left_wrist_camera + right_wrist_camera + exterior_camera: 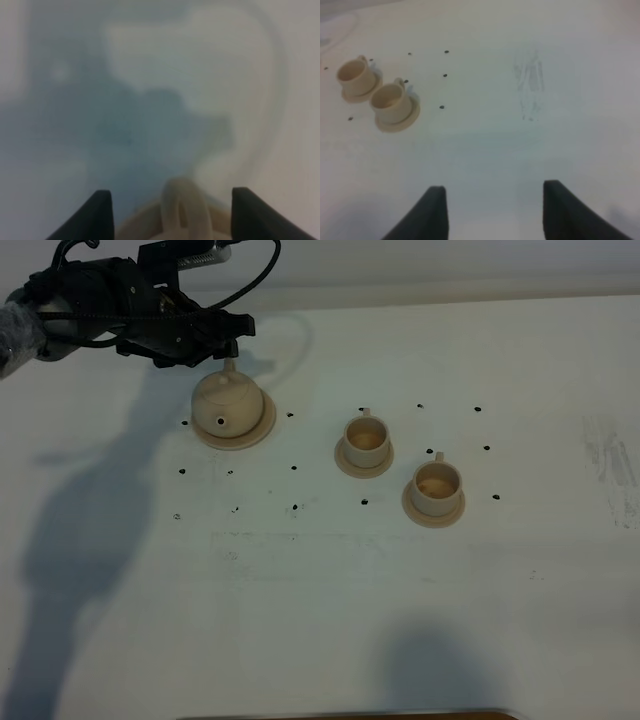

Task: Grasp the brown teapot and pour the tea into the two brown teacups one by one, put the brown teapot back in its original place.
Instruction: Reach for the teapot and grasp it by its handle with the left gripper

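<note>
Logged squat round beige-tan ceramic teapot [226, 405] seated on wide flat beige saucer [263, 426], far left of white tabletop [300, 620]. Loop handle [182, 212] faced away, toward left arm [130, 310]; jaws spread, flanking it, gaps both sides. Right jaws spread, empty, well apart. Two small beige cylindrical teacups [367, 436] [436, 484] stood rightward with ample room.

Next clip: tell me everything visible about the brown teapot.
The brown teapot is squat, round and pale beige-tan, ceramic by its look. It sits upright on its matching saucer at the far left of the table. Its loop handle points to the far edge; a dark spot, likely the spout opening, faces the near edge. The left gripper straddles the handle, jaws open, not touching it.
</note>
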Available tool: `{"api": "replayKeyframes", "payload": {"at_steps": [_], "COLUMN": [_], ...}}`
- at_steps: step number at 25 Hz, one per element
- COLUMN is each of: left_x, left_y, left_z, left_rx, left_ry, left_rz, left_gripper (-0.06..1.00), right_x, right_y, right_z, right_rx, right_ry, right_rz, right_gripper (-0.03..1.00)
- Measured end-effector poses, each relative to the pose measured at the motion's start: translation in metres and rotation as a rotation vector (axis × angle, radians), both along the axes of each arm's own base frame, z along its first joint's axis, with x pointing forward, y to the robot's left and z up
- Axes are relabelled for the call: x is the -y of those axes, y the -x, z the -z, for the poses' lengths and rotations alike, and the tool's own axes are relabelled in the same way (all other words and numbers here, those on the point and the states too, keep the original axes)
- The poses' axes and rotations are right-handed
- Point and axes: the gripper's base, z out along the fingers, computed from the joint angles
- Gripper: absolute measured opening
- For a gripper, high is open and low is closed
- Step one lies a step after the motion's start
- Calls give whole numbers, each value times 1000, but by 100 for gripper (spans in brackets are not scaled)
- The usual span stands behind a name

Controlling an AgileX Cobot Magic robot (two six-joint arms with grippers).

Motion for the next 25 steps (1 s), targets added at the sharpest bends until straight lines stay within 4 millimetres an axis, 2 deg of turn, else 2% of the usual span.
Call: {"api": "replayKeyframes", "payload": {"at_steps": [8,15,25], "left_x": [4,4,2], "left_y": [-2,-5,-6], "left_z": [0,16,19], "left_rx": [31,0,11], "left_ry": [3,-9,-72], "left_rz": [-1,4,40], "left_gripper": [50,50,50], "right_x": [0,-1,-2], "right_y": [0,0,0], "right_z": [0,0,0], "right_rx": [0,-1,-1], "right_ry": [-1,-9,-16], "right_rz": [1,-5,-11], "right_gripper": [44,44,44]}}
